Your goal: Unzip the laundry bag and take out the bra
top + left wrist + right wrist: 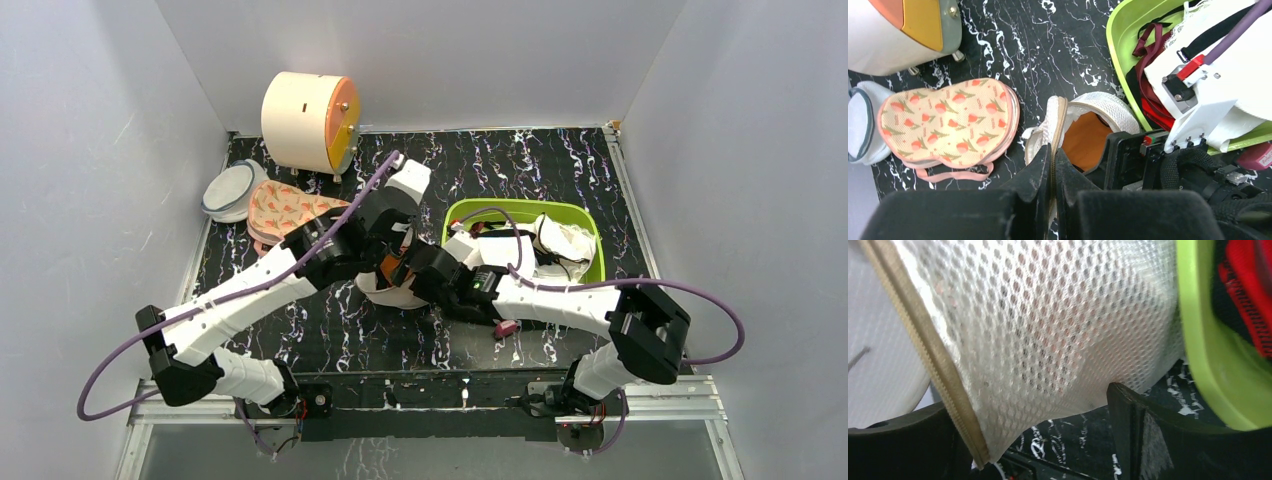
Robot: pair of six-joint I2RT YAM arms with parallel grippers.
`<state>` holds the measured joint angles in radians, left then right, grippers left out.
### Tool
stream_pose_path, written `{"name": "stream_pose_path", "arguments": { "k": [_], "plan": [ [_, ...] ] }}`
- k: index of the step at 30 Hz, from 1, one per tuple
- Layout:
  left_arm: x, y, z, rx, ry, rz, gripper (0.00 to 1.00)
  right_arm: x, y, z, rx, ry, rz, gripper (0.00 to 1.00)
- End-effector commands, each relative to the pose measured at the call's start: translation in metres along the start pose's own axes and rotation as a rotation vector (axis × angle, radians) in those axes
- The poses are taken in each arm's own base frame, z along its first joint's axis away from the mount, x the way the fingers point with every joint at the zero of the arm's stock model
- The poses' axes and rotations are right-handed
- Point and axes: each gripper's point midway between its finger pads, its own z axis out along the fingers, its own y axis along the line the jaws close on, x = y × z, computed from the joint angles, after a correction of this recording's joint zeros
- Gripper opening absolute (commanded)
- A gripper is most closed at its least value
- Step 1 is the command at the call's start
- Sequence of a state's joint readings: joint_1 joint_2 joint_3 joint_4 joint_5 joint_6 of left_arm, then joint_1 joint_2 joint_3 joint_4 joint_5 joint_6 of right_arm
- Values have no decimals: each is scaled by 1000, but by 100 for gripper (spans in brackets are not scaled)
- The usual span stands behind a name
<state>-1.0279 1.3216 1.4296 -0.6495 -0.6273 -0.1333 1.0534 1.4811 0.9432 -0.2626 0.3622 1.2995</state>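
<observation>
The left gripper, low in the middle of the left wrist view, is clenched on the tan zipper rim of the white mesh dome-shaped laundry bag. The bag lies partly unzipped at the centre of the black white-veined table top, just left of a lime green plastic tub of mixed garments. Through the gap in the bag shows a rounded orange cup of the bra, which is inside the bag. The right gripper has its jaws spread wide, one black finger on either side of a hanging mesh wall of the bag, not clamped on it. A pink patterned fabric pouch lies at the left of the wrist view, apart from the bag.
</observation>
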Motion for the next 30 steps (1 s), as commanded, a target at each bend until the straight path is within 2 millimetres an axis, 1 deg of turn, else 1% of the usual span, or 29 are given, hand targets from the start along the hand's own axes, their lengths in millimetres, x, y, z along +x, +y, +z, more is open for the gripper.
{"name": "stream_pose_path", "arguments": {
  "k": [1,3,6,8,10,13,14,16,17,21,23,26,30],
  "plan": [
    [14,14,-23,-40,128,-68,0,-24,-4,-6,49,-109,-60,78],
    [12,20,-31,-50,151,-83,0,-24,-9,-10,54,-104,-101,67],
    [16,21,-28,-37,208,-93,0,-25,-14,-18,56,-90,-185,57],
    [22,28,-21,-35,245,-117,0,-27,-15,-25,58,-79,-264,48],
    [31,42,-13,-34,286,-167,0,-31,-15,-31,49,-78,-359,41],
    [42,60,2,-23,312,-251,0,-40,-7,-36,-8,-61,-501,37],
    [44,65,2,-4,298,-285,0,-42,-2,-37,-45,-39,-541,36],
    [52,74,9,16,311,-351,0,-49,5,-35,-124,8,-607,27],
    [56,77,11,21,326,-371,0,-54,8,-33,-157,31,-628,24],
    [71,89,16,4,348,-427,0,-70,0,-21,-232,176,-721,22],
    [80,90,17,8,364,-441,0,-71,-6,-14,-254,270,-785,20],
    [93,97,18,-37,392,-431,0,-72,-14,-1,-221,366,-881,18],
    [115,98,22,-69,438,-427,0,-73,-16,19,-213,427,-895,16]
  ]
}}
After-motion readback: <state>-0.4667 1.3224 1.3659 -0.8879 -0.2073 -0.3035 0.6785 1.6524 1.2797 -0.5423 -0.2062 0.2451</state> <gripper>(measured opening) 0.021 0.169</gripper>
